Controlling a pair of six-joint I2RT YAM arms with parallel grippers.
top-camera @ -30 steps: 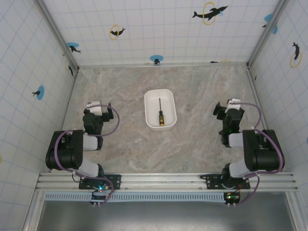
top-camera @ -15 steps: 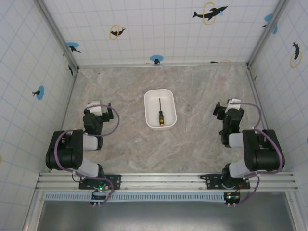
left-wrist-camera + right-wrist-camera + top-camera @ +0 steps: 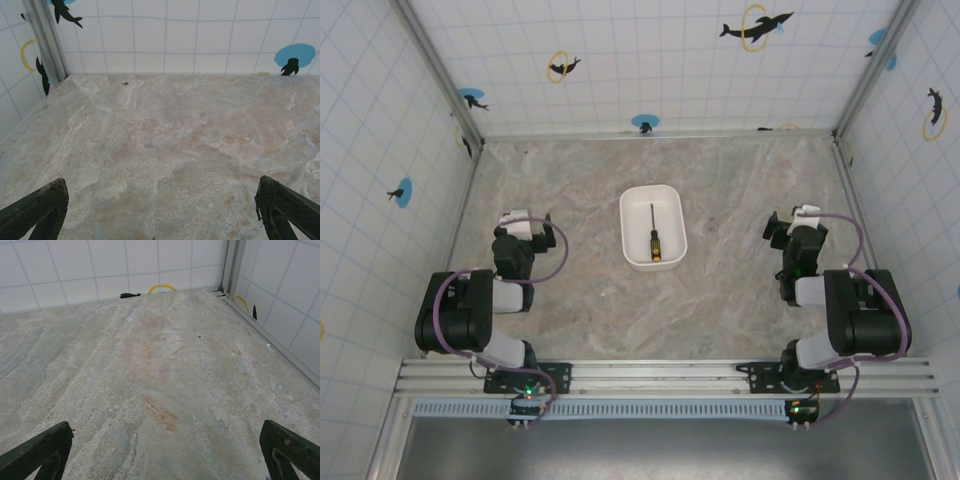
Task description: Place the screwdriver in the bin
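At the left of the overhead view, the left gripper (image 3: 525, 222) hangs folded back near its base, well apart from the task's objects. Its wrist camera shows the two dark fingers (image 3: 37, 210) spread wide at the lower corners of the frame, released and holding nothing, over a bare marbled surface (image 3: 570, 180).

At the centre of the overhead view sits the white bin (image 3: 668, 208), a shallow rounded tub. The screwdriver (image 3: 654, 236) lies flat inside it, thin shaft toward the top of the frame and black-and-yellow handle toward the bottom, close to the tub's lower wall. By the look of it, the task is already met.

The tool appears light and stiff, unlikely to bend or break. Its slim metal shaft would probably slip between finger pads. The thicker handle looks the safer place to take hold, across its width, though the nearby wall of the tub may crowd a finger there.

At the right, the right gripper (image 3: 788, 228) is likewise drawn back, well clear of the tub. In its wrist view its fingers (image 3: 290, 450) stand wide apart at the lower corners, empty.
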